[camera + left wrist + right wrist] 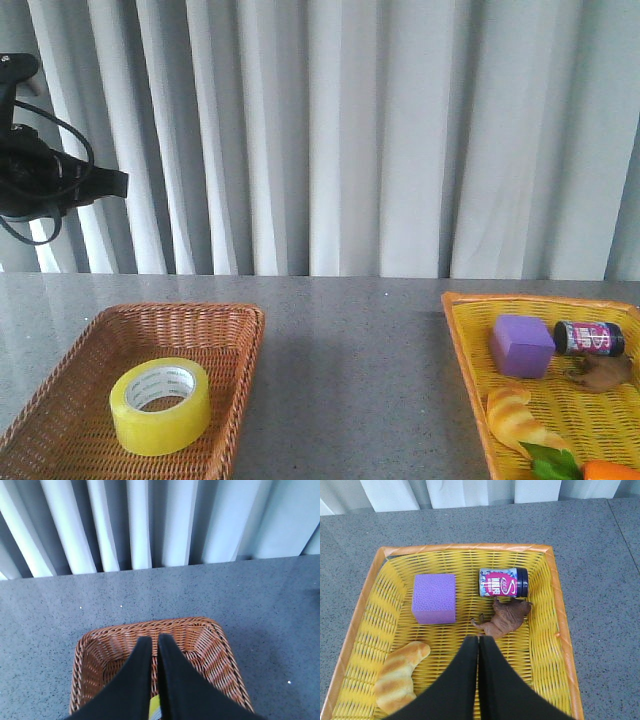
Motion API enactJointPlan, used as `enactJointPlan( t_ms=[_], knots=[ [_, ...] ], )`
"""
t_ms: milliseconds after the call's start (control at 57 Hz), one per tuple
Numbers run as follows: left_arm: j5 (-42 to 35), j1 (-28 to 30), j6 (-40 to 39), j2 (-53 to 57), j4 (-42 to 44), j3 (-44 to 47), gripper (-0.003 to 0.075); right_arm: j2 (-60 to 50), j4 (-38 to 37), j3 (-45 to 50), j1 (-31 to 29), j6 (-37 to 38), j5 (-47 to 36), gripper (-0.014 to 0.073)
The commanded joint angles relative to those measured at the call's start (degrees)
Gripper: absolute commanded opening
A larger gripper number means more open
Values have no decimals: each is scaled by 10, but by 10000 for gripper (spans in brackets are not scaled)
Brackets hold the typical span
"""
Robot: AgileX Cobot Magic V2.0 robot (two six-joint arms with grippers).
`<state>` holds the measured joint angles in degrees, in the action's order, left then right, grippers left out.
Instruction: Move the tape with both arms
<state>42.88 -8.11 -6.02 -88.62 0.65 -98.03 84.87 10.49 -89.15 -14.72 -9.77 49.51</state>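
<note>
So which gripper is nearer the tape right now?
Left. The left gripper hangs shut over the brown basket holding the tape. The right gripper hangs shut over the yellow basket on the far side.

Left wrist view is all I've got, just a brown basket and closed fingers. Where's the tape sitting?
Observer: The tape lies flat inside the brown wicker basket, on the table's left side in the front view.
Operator: Is the left gripper touching it?
Observer: No. The left gripper hangs above the basket, fingers together, nothing between them.
Operator: And the right arm?
Observer: The right gripper hovers shut over the yellow basket, which holds a purple block, a croissant and a small jar.
</note>
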Motion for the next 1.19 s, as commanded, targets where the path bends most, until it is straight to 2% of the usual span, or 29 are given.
enactJointPlan(
  t_ms=[0, 736, 912, 1052, 1174],
  knots=[
    [-27, -1, 6, 25, -7, -18, -7, -18, 5, -15, -4, -5, -33, -7],
    [-14, -1, 7, 21, -10, -18, -6, -18, 5, -15, -4, -5, -33, -7],
    [-16, 1, 9, 29, -7, 10, -6, -18, 6, -15, -4, -5, -33, -7],
    [4, 1, 10, 57, 36, 33, -6, -18, 6, -15, -4, -5, -33, -7],
    [36, 1, 8, 78, 34, 33, -6, -18, 6, -15, -4, -5, -33, -7]
  ],
)
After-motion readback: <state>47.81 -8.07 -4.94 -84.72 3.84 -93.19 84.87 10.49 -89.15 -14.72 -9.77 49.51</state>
